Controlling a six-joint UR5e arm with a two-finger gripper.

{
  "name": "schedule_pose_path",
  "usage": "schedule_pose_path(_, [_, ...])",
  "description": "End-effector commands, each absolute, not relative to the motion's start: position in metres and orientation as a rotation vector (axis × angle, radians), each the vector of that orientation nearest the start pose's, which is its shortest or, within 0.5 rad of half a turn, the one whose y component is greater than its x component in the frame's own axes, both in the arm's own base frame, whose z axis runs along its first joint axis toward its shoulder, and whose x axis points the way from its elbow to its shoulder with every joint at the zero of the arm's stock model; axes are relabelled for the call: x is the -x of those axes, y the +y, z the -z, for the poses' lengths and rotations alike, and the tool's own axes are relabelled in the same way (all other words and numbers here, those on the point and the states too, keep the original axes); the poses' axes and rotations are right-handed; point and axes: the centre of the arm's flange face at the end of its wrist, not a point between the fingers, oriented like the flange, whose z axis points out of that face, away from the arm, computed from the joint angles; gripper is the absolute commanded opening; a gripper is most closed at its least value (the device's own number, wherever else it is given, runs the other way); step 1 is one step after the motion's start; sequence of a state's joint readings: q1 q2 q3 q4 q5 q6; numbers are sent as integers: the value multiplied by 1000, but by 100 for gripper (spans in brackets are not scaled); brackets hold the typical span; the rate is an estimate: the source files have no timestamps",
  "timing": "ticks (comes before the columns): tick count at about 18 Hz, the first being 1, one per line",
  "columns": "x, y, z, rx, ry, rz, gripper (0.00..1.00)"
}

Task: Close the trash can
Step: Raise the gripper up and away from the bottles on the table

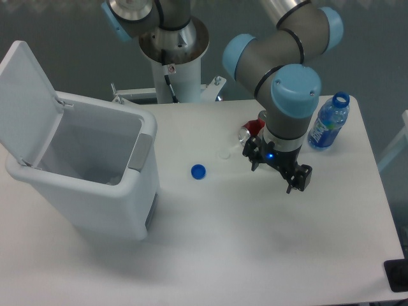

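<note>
While the trash can [89, 185] stood with lid raised, the gripper [280, 167] hovered well right of it, jaws open.

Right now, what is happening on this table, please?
A robot arm is meant to close the trash can, but it has not touched it yet. The lid stands open, tilted back on the far left side. The claw hangs over the table, well apart from the can, holding nothing that I can see. A blue bottle cap lies between them, and a capped water bottle stands to the right of the arm.
</note>
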State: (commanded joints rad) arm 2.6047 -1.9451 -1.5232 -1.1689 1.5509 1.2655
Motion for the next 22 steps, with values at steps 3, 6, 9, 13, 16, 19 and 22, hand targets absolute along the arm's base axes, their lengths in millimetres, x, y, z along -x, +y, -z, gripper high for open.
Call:
schedule_pose_path(3, [477,442,-342,3063,341,-110,100])
schedule_pose_path(6, [479,445,-344,3044,313,-112,100])
schedule_pose_path(9, [477,445,-341,3052,296,-102,100])
schedule_pose_path(13, [469,443,-345,3053,294,-106,100])
schedule_pose_path(16, [461,439,-360,3037,247,-126,100])
schedule_pose_path(19, [455,448,-376,2977,171,-138,98])
schedule_pose_path(22, [425,458,-418,2870,93,-140,65])
